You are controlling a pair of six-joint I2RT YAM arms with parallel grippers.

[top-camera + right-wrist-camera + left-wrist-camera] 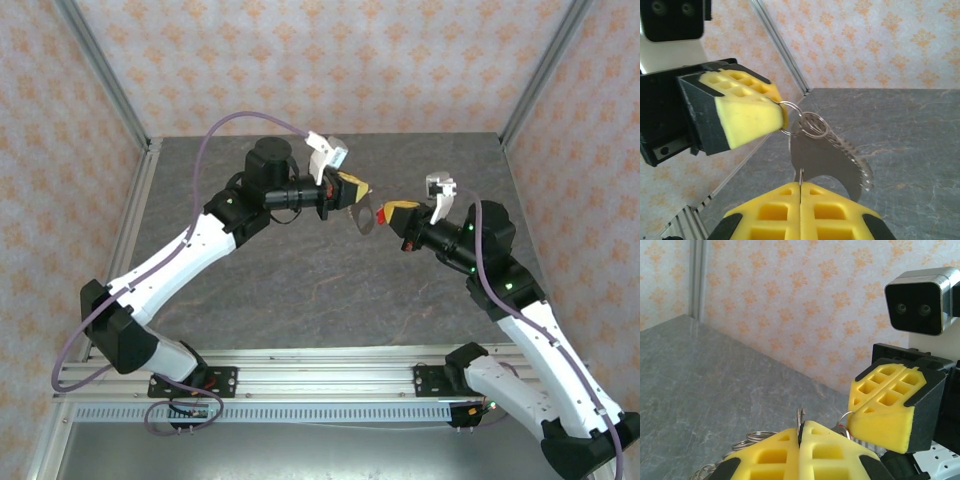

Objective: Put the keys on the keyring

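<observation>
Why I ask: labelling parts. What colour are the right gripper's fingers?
Yellow fingers, clearest in right wrist view.

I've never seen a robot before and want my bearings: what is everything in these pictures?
table: one, grey, under the arms
walls: three, pale with orange pattern, around the table
keyring: one, grey metal rings with a flat toothed piece, held in the air above the table
keys: the flat toothed piece, grey, on the rings
left gripper: one, yellow pads, shut on the keyring
right gripper: one, yellow pads, shut on the keyring
arms: two, white and black, meeting over the table's middle
</observation>
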